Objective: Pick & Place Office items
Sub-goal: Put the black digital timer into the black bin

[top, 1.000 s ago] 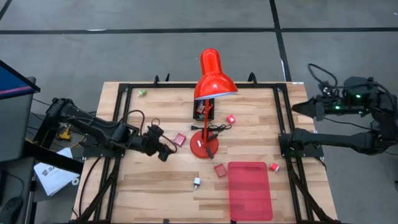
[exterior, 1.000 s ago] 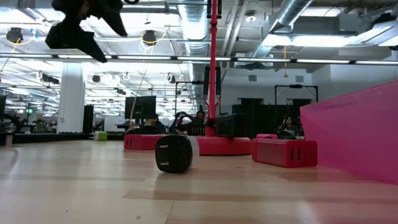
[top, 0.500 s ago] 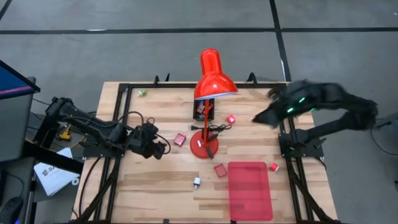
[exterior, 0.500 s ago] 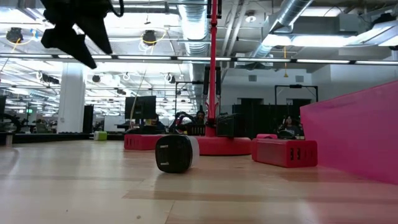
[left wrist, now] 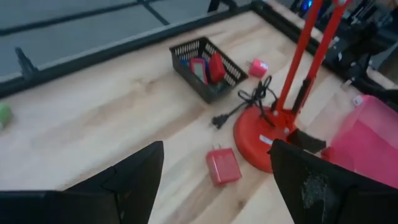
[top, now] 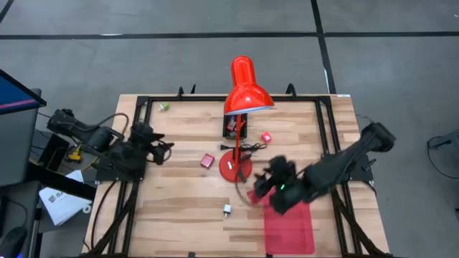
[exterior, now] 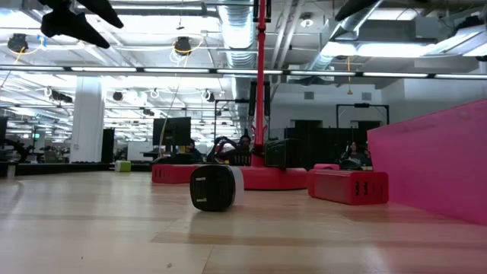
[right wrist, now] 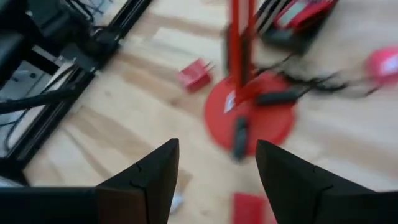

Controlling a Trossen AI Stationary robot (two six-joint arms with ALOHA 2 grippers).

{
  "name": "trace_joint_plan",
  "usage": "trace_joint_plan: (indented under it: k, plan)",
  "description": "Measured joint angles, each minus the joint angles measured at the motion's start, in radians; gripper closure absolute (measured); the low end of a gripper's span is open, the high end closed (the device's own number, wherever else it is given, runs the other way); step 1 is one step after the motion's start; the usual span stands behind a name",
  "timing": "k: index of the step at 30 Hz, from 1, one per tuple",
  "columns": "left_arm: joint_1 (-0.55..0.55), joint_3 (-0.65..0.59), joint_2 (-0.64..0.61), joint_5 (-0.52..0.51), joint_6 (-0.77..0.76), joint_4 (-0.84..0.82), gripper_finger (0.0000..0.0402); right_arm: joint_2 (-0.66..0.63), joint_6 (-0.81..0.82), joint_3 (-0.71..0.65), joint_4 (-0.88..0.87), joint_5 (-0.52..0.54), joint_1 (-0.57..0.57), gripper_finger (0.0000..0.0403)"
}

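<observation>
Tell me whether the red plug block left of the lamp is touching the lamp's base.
Apart. In the high view, bare wood shows between the red plug block and the lamp base; the left wrist view shows the same gap, with the open left gripper well off it.

I can't read any text, label, brand or number on anything across my four camera views.

My table (top: 179, 208) is pale planked wood with a soft sheen. The lamp (top: 244, 86) looks like glossy red painted metal. The tray (top: 290, 229) is smooth translucent red plastic. My fingers (left wrist: 124, 183) are matt black.
</observation>
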Motion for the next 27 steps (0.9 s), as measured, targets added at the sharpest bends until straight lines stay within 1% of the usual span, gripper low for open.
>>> trace_joint_plan:
  k: [3, 5, 8, 12, 14, 16, 19, 23, 25, 27]
  plan:
    - [0.000, 0.000, -0.033, -0.028, 0.041, 0.001, 0.0117, 0.098, 0.011, 0.002, 0.127, -0.007, 0.006, 0.0196]
    - [0.000, 0.000, -0.037, -0.040, 0.093, 0.005, 0.0117, 0.162, -0.016, 0.021, 0.167, -0.016, 0.002, 0.0196]
    - [0.000, 0.000, -0.024, -0.045, 0.177, 0.022, 0.0117, 0.250, -0.041, 0.082, 0.109, -0.047, -0.007, 0.0200]
    - [0.000, 0.000, 0.003, -0.078, 0.195, 0.031, 0.0117, 0.332, -0.044, 0.176, -0.022, -0.087, -0.013, 0.0212]
    - [0.000, 0.000, 0.017, -0.099, 0.195, 0.036, 0.0117, 0.352, -0.040, 0.218, -0.062, -0.129, -0.031, 0.0214]
    - [0.000, 0.000, 0.032, -0.101, 0.195, 0.051, 0.0117, 0.357, -0.038, 0.244, -0.079, -0.193, -0.064, 0.0212]
    - [0.000, 0.000, 0.051, -0.105, 0.196, 0.084, 0.0117, 0.353, -0.021, 0.264, -0.089, -0.293, -0.128, 0.0202]
    - [0.000, 0.000, 0.066, -0.104, 0.197, 0.117, 0.0117, 0.342, -0.015, 0.277, -0.151, -0.410, -0.205, 0.0185]
    - [0.000, 0.000, 0.069, -0.105, 0.197, 0.129, 0.0117, 0.346, -0.034, 0.273, -0.189, -0.444, -0.226, 0.0178]
    - [0.000, 0.000, 0.071, -0.105, 0.197, 0.135, 0.0117, 0.355, -0.058, 0.274, -0.161, -0.452, -0.234, 0.0172]
